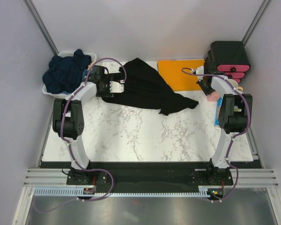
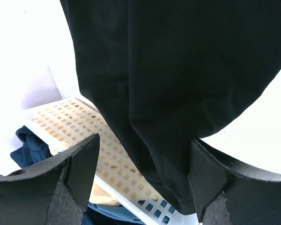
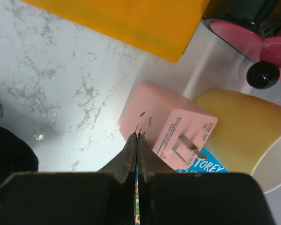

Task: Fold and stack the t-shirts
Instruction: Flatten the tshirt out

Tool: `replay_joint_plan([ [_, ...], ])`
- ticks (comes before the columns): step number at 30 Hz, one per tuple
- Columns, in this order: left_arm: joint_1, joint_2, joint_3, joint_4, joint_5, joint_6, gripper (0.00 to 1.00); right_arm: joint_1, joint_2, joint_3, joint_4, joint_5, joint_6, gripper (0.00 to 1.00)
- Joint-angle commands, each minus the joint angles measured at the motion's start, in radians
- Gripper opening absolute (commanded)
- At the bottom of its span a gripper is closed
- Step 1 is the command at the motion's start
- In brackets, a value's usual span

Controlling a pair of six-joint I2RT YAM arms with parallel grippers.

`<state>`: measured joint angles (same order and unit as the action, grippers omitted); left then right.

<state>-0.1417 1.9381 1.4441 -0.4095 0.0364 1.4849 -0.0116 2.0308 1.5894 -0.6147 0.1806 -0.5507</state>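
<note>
Grabbing one edge of the black shirt (image 1: 147, 89) and pulling it flat looks best. It lies bunched at the back of the table (image 1: 131, 136). The left gripper (image 2: 144, 159) is spread wide over it; the right gripper (image 3: 137, 138) is squeezed tight, holding nothing.

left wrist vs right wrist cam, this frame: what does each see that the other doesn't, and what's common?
Left wrist only: the left hand open, the black t-shirt seen between its fingers, and the white basket with navy t-shirts in it.
Right wrist only: the right hand shut on nothing, the orange sheet, a pink plug adapter and a yellow mug.
Shared: the marbled tabletop, washed out white in the left wrist view, and probably the black t-shirt, if the dark patch at the right wrist view's left edge is it.
</note>
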Motion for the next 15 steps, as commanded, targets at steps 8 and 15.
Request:
replay_joint_plan([
  [8, -0.004, -0.071, 0.001, 0.021, 0.04, -0.025, 0.79, -0.008, -0.135, 0.026, -0.06, -0.096, -0.015, 0.0],
  [15, -0.01, -0.07, 0.001, 0.023, 0.037, -0.038, 0.79, -0.005, -0.228, -0.084, -0.103, -0.116, -0.018, 0.0],
])
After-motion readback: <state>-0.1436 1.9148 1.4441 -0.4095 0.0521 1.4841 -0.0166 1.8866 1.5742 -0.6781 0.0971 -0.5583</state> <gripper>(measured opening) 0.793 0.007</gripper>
